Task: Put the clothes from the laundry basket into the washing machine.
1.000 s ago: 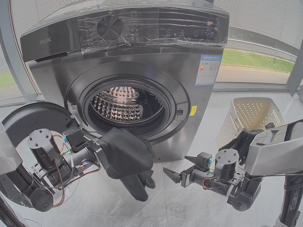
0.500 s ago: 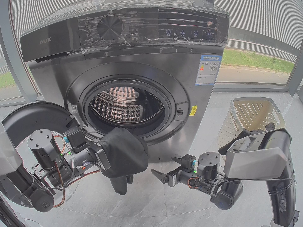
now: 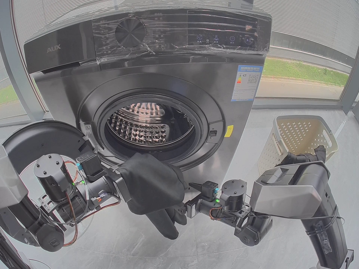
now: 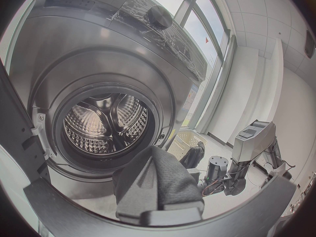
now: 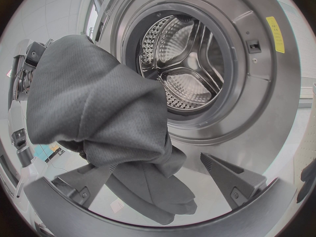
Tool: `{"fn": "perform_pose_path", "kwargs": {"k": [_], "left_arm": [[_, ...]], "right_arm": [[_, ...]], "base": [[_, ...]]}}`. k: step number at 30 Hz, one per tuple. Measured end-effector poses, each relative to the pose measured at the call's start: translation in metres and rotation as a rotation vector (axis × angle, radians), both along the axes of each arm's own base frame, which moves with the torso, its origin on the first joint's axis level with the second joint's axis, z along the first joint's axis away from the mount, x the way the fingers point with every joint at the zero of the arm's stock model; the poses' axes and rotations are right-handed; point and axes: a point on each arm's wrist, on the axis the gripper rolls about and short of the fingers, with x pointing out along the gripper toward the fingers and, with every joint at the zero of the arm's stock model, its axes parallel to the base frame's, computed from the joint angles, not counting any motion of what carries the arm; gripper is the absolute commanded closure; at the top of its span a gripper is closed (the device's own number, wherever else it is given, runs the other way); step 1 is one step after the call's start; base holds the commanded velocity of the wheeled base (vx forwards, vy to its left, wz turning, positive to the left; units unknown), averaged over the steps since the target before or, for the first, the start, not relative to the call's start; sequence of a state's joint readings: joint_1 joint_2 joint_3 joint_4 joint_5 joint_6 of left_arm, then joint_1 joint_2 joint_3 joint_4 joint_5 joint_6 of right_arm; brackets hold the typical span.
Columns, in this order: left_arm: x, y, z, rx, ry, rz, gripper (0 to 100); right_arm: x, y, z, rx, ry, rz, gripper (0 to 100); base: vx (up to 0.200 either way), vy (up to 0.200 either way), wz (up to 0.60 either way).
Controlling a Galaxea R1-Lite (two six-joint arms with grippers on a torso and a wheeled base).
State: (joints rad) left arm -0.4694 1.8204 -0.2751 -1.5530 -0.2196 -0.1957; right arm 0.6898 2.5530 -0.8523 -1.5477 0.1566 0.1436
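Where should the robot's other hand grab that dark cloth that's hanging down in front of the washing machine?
Probably the loose tail of the dark cloth, the narrow bunched part dangling below the big draped bulge. Come from the robot's right, level with it: the open right gripper sits there, with the tail seemingly between its fingers.

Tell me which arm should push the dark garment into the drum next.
Left. The dark garment is draped over the left gripper, just below the open drum mouth. The right gripper sits lower, open and empty, by the garment's hanging end; it could probably only tuck that in.
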Motion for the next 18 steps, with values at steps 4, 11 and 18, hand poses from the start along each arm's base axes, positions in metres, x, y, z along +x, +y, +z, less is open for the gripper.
{"fn": "perform_pose_path", "kwargs": {"k": [4, 11, 18], "left_arm": [[0.0, 0.0, 0.0, 0.0, 0.001, 0.0, 100], [-0.001, 0.0, -0.001, 0.0, 0.004, -0.001, 100], [-0.001, 0.0, -0.001, 0.0, 0.005, -0.002, 100]], "right_arm": [[0.006, 0.007, 0.001, 0.018, -0.028, 0.006, 0], [0.024, 0.022, 0.003, 0.048, -0.11, -0.014, 100], [0.026, 0.029, -0.005, 0.059, -0.116, -0.003, 100]], "base": [[0.0, 0.0, 0.0], [0.0, 0.0, 0.0], [0.0, 0.0, 0.0]]}}
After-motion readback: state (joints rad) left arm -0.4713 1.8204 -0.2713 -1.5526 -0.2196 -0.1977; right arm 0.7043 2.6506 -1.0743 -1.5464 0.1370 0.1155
